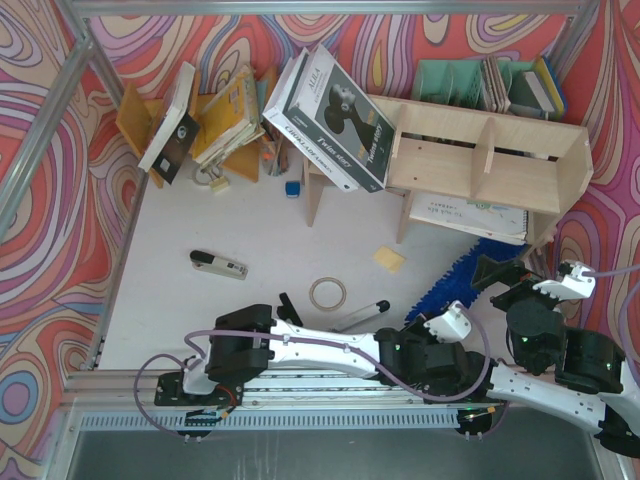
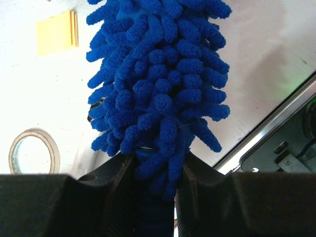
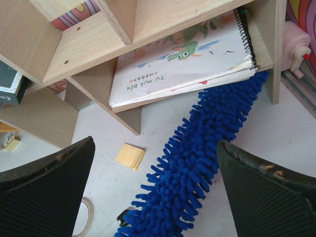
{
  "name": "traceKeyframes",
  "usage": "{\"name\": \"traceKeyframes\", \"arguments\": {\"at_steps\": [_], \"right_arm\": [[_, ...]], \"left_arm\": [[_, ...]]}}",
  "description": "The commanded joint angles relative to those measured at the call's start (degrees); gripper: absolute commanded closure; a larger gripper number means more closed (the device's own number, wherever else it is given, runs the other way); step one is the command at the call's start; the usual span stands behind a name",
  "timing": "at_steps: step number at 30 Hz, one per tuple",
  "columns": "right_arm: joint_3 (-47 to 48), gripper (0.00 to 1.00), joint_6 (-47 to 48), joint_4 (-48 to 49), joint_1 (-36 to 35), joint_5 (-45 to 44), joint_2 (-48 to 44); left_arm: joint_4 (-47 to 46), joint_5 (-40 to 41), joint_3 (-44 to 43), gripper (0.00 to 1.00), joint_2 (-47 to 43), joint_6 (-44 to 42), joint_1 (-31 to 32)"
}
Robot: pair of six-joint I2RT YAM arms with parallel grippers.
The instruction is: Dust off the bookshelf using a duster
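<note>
Blue fluffy microfibre duster is clamped at its handle end in the left jaws, shut tight on the neck where the pile starts. Head is held up at the gripper end over the white worktop, angled up and right. Its tip is at the foot of the low two-tier light plywood bookshelf, tucked under the overhanging edge of the spiral-bound picture book on the bottom tier, just beside the right upright. Right jaws are spread wide and empty, hovering over the mid-length of the head, not touching it. My read: pickup is done and the reach to the shelf is made, but no real wipe of a board is in hand yet, since the pile is over the worktop rather than on wood. Next move calls for lifting the head higher, laying it on a tier and sweeping sideways along it. Watch for the pile catching the book's wire spine or a divider. Right arm looks to be in the sweep path and should back off. Yellow sticky-note pad sits near the head, clear of it.
</note>
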State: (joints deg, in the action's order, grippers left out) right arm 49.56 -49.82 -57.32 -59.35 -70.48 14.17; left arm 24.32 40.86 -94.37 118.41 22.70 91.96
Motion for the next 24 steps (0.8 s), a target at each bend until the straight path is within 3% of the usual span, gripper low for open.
{"name": "traceKeyframes", "arguments": {"at_steps": [1,8,14,24], "right_arm": [[0.93,0.01,-0.71,-0.51,-0.33,-1.46,-0.26],[1.06,0.01,-0.93,-0.79,-0.33,-1.46,0.37],[1.04,0.01,-1.29,-0.98,-0.35,-1.45,-0.28],[1.12,0.01,-1.24,-0.95,-0.34,-1.32,-0.29]], "left_arm": [[-3.2,4.9,2.05,1.0,-1.8,-0.02,-0.11],[-6.7,-0.18,1.87,1.0,-1.83,-4.86,-0.04],[6.76,-3.57,-9.62,1.0,7.33,-4.16,0.06],[9.01,-3.23,-9.71,1.0,8.11,-0.94,-1.43]]}}
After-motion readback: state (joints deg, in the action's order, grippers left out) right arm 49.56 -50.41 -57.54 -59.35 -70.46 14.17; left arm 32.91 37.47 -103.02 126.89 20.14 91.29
